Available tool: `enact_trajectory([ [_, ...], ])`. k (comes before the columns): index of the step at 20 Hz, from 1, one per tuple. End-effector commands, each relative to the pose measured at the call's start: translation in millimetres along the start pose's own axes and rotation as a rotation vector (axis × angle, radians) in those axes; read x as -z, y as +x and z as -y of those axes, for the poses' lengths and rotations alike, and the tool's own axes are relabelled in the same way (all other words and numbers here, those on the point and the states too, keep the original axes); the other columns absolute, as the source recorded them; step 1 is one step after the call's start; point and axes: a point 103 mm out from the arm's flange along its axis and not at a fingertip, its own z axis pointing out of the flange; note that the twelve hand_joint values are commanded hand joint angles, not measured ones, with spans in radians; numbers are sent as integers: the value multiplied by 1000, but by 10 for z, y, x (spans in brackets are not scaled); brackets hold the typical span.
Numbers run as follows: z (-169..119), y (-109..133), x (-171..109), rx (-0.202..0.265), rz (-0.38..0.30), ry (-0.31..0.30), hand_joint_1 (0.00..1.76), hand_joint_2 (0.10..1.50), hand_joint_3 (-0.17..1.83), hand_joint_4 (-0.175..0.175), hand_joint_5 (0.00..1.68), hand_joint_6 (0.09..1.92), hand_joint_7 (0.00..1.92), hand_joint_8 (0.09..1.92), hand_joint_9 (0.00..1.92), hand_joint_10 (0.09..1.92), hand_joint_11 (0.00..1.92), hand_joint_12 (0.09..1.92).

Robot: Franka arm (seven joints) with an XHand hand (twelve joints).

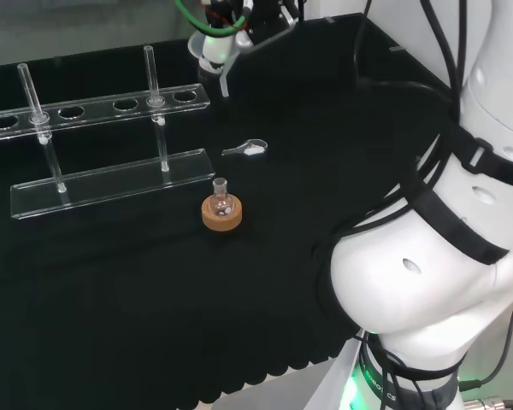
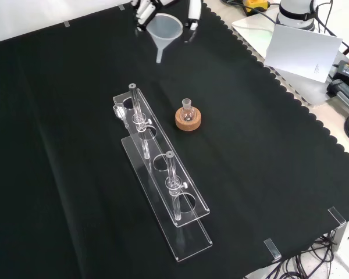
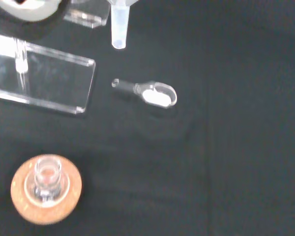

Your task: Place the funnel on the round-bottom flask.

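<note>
- hand [image 2: 144, 10] at top edge of front view, up off the cloth, fingers curled round the rim of the funnel [image 2: 164, 29]; in head view the hand [image 1: 215, 17] sits at the top centre with the funnel [image 1: 214, 51] under it
- funnel is clear/whitish plastic, cone up, spout pointing down, not touching the cloth; spout tip [image 3: 119, 27] shows in the wrist view, hanging in the air
- round-bottom flask [image 2: 188, 110] small, clear glass, upright, neck open, seated in a cork ring stand [image 2: 188, 121] near mid-cloth; head view has the flask [image 1: 221, 195] on the cork ring stand [image 1: 221, 213] well below and apart from the funnel
- wrist view: flask [image 3: 46, 179] seen from above, neck mouth centred over the cork ring stand [image 3: 69, 196]; funnel spout is well off to one side of it, not over the neck
- funnel not on flask yet
- clear acrylic test-tube rack [image 2: 163, 186] lies just left of the flask in front view, with two glass tubes standing in it; in head view the rack [image 1: 103, 145] is beyond and left of the flask
- small clear scoop-like piece [image 1: 248, 149] lies flat on the cloth between funnel and flask in head view; wrist view shows it [image 3: 150, 92] with something white in its round end
- black cloth [image 2: 267, 174] covers the bench
</note>
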Motion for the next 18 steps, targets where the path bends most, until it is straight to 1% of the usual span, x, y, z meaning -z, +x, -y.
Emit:
enact_trajectory([
  [1, 254, 101, -261, -16, -29, 17, 825, 712, 530, -11, 648, 751, 668, 755, 986, 514, 641, 1202],
  [4, 283, 144, -390, -6, -43, 26, 825, 711, 531, -11, 649, 752, 668, 755, 988, 512, 643, 1200],
  [9, 272, 257, -550, 13, -45, 38, 826, 711, 532, -11, 653, 755, 668, 757, 990, 509, 646, 1198],
  [16, 186, 388, -742, 35, -51, 49, 826, 711, 534, -11, 663, 759, 668, 758, 992, 505, 649, 1195],
  [18, 161, 385, -788, 40, -55, 51, 826, 711, 535, -11, 674, 763, 668, 759, 993, 504, 650, 1195],
])
